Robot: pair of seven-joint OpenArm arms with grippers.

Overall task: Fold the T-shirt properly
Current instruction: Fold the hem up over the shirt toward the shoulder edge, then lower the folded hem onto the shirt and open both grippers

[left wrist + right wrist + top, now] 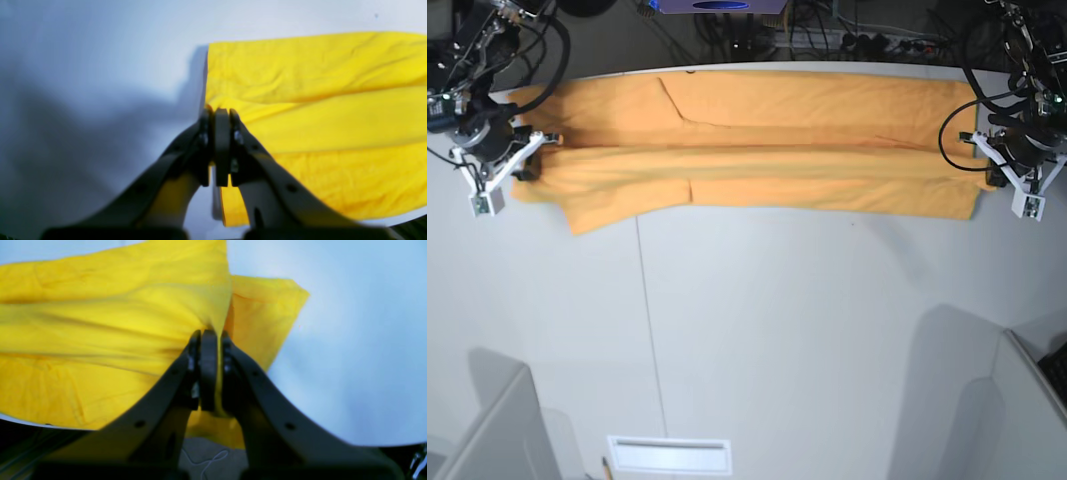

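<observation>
You are looking down at a white counter (757, 330) with the T-shirt (757, 150) stretched into a long, narrow band along its far edge, folded lengthwise so that a crease runs from end to end. The cloth is plain yellow-orange on the side facing up; no lettering shows. At the left of the base view, the right pincer (209, 336) is pressed together on the edge of the shirt, with a sleeve (263, 316) spreading out just beyond it. At the right of the base view, the left pincer (220, 115) is likewise pinching the shirt's straight end, its tips tight on the cloth. Between the two arms the fabric lies taut with shallow wrinkles. Around the work, dark cables (847, 40) and equipment crowd the space behind the counter's far edge. A thin seam line (649, 330) runs down the counter toward you. Near the front edge sits a small white rectangular label or slot (669, 455). Two pale grey upright panels (497, 430) rise at the lower corners of the base view, well apart from the shirt
</observation>
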